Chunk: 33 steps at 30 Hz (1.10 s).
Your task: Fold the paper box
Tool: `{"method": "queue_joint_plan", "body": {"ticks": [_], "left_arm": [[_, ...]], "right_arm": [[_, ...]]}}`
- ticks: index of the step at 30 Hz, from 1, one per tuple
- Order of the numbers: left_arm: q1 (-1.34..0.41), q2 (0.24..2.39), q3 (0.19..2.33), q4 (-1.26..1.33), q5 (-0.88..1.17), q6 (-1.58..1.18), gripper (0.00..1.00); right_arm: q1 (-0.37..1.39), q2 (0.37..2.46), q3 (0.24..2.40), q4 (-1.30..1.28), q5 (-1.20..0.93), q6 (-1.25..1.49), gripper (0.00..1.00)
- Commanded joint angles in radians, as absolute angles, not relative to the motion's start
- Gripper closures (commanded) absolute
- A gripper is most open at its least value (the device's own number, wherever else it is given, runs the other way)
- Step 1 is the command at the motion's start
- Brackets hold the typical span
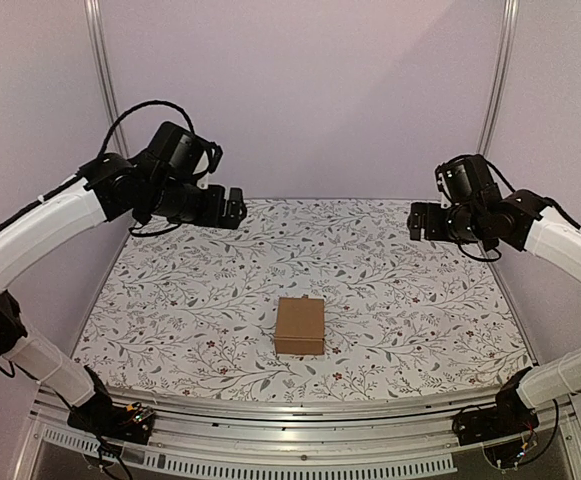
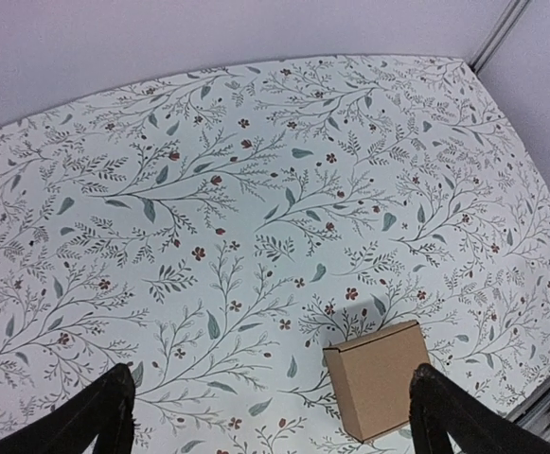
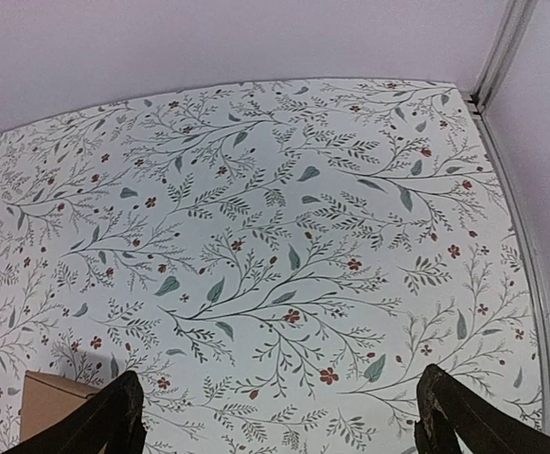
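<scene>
The paper box [image 1: 300, 326] is a small closed brown carton standing on the floral table near the front middle. It shows low in the left wrist view [image 2: 374, 378], partly behind the right finger, and its corner sits at the bottom left of the right wrist view [image 3: 52, 402]. My left gripper [image 1: 232, 208] hovers high over the back left, open [image 2: 270, 371] and empty. High over the back right, my right gripper [image 1: 417, 222] is also open [image 3: 279, 376] with nothing between its fingers. Both are well apart from the box.
A floral-patterned cover [image 1: 390, 290] spreads over the table. Metal frame posts [image 1: 497, 80] rise at the back corners before pale walls. An aluminium rail [image 1: 300, 415] runs along the front edge, with the arm bases at either end.
</scene>
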<state>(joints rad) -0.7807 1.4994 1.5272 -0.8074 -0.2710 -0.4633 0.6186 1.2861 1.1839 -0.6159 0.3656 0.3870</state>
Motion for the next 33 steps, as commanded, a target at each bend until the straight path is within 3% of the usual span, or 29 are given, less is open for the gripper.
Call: {"method": "queue_joint_plan", "body": {"ticks": [1, 9, 13, 22, 33], "left_arm": [[-0.698, 1.423, 1.554, -0.884, -0.298, -0.416, 0.00], [-0.614, 1.280, 1.460, -0.864, -0.405, -0.343, 0.00], [-0.614, 1.189, 1.362, -0.793, -0.450, -0.286, 0.00], [-0.614, 0.963, 1.100, -0.541, -0.340, -0.149, 0.00], [-0.615, 0.915, 1.052, -0.522, -0.318, -0.163, 0.00]], "right_arm": [[0.491, 1.249, 1.245, -0.815, 0.419, 0.423, 0.01], [0.462, 1.186, 1.285, -0.923, 0.613, 0.426, 0.01], [0.463, 1.119, 1.252, -0.891, 0.570, 0.385, 0.01], [0.463, 0.964, 1.116, -0.763, 0.476, 0.246, 0.01], [0.463, 0.844, 1.031, -0.661, 0.415, 0.190, 0.01]]}}
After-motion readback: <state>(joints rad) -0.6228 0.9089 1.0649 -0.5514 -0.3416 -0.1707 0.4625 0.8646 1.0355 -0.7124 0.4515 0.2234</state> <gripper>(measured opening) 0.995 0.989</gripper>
